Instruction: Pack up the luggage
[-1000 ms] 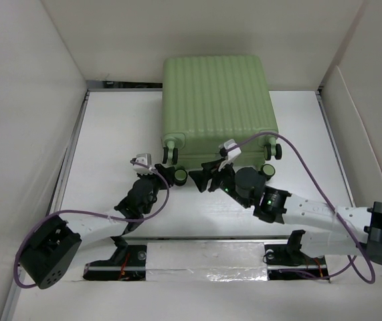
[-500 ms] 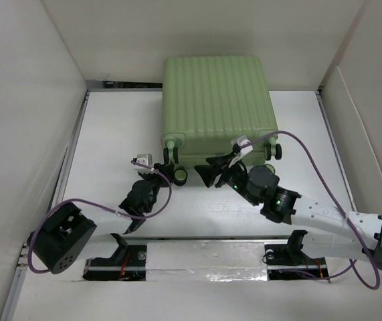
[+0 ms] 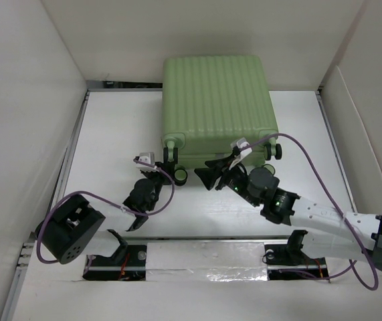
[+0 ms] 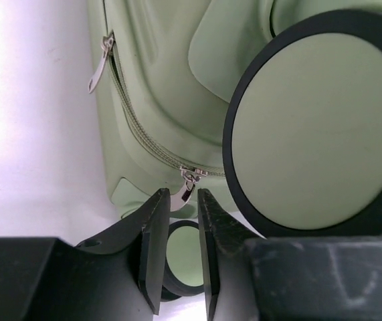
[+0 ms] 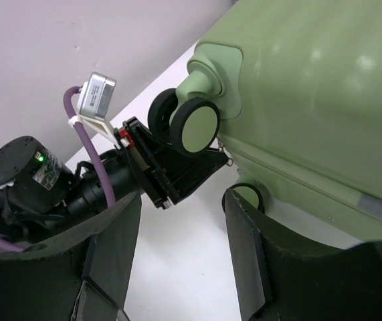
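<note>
the left jaws are drawn narrow but not pressed together. a slim gap shows between them, and the zipper pull hangs with its lower end just inside the tips, not visibly pinched. the step in hand looks like taking that pull so the suitcase can be unzipped. to do it well, the tab should sit deeper and centred between the tips before the squeeze. the drag should then follow the line of the zipper rather than tugging away from the shell. the big wheel close beside the jaws leaves little room, so a sideways drift could knock it.

the right jaws are spread wide and hold nothing, hovering just off another wheel; they could steady the shell.

the suitcase lies shut at the middle of the counter's far edge, wheels toward the near edge.
</note>
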